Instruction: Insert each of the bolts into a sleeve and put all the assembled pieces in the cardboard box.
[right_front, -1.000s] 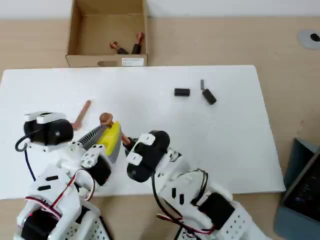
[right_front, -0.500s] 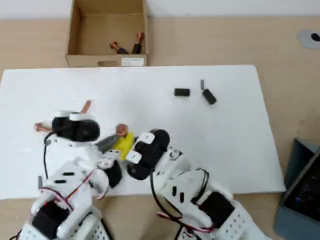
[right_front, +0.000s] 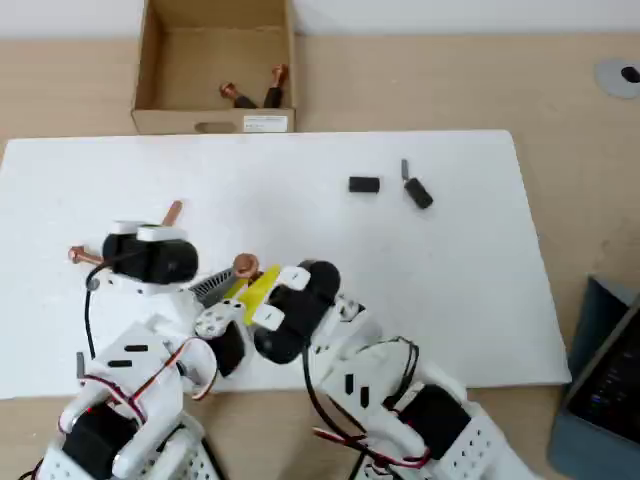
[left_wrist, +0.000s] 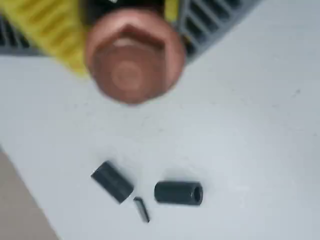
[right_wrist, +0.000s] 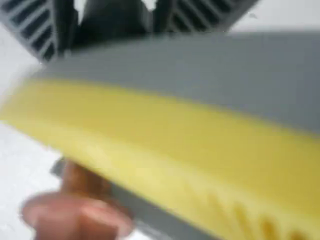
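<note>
One bolt (right_front: 245, 265) is clenched in the left tool (right_front: 241, 279), well apart from two sleeves (right_front: 364, 184) nearer the mat's (right_front: 300, 150) far edge.

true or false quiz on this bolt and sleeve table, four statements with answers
1. The brown cardboard box holds two assembled bolt-and-sleeve pieces. True.
2. The left gripper is open and empty. False: it is shut on a copper-coloured bolt.
3. Two black cylindrical sleeves lie apart from each other on the white board. True.
4. Every bolt that is not in a gripper is already in the box. False: two loose copper bolts lie on the board beside the left arm.
</note>
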